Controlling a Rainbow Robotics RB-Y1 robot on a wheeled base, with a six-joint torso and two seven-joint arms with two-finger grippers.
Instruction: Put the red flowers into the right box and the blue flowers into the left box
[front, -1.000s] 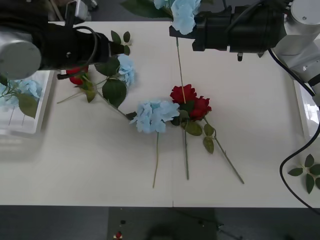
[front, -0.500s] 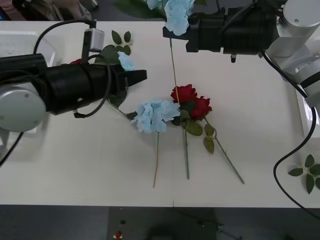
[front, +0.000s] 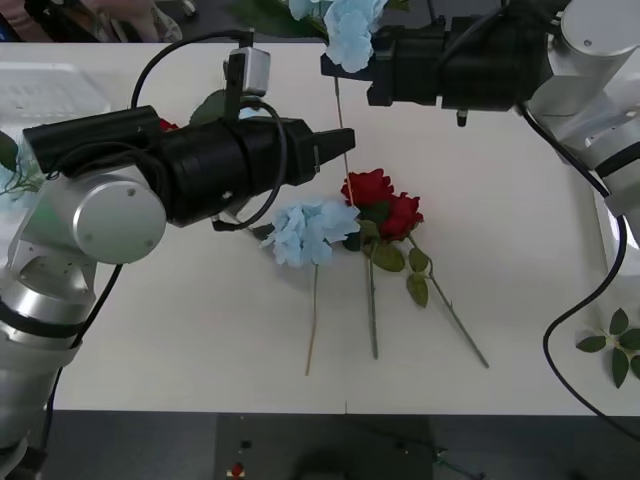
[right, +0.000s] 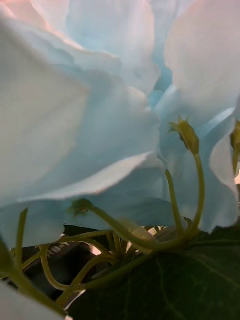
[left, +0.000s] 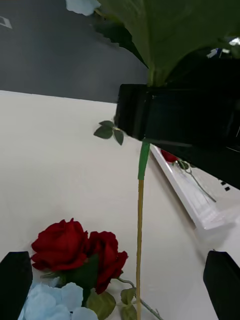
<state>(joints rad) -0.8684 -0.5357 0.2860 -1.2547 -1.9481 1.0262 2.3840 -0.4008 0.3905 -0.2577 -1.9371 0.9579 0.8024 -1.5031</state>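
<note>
Now the right gripper (front: 335, 62) grips a blue flower (front: 352, 28) at twelve o'clock, maybe passing it to the wide-open left gripper (front: 343, 160).

The left arm reaches in from nine o'clock, its black forearm lying level and pointing toward three o'clock; the left hand (front: 338, 163) has its fingers (left: 14, 285) spread wide apart. The right arm comes in from two o'clock, and the right hand (front: 335, 62) sits at twelve o'clock, clamped tight.
</note>
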